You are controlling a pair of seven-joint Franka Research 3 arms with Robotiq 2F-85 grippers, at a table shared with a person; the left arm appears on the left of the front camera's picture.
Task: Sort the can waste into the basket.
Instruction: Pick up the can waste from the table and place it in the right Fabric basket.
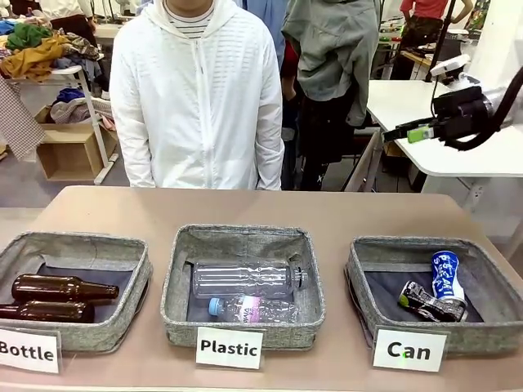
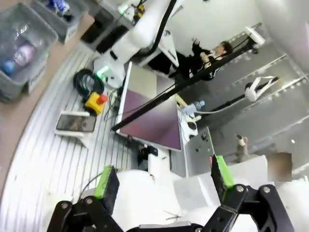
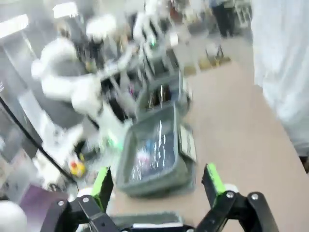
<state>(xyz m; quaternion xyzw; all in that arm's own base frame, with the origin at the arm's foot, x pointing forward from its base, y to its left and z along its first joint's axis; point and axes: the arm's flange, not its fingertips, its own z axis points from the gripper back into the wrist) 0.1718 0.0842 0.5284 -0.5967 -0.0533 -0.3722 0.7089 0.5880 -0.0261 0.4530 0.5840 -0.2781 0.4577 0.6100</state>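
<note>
The grey fabric basket (image 1: pixel 490 273) behind the white "Can" card stands at the table's right end. Inside it a blue-and-white can (image 1: pixel 445 273) leans at the back. A crushed black-and-silver can (image 1: pixel 426 300) lies in front of that one. My right gripper (image 1: pixel 400 131) hovers high behind this basket, fingers pointing left. In the right wrist view it (image 3: pixel 157 180) is open with nothing between the green pads, over a blurred table. My left gripper (image 2: pixel 164 176) is open and empty, facing the robot's base and away from the table.
The middle basket (image 1: pixel 242 237), labelled "Plastic", holds two clear bottles. The left one (image 1: pixel 73 245), labelled "Bottle", holds two brown glass bottles. A person in a white jacket (image 1: pixel 196 98) stands at the far edge. Bare tabletop runs behind the baskets.
</note>
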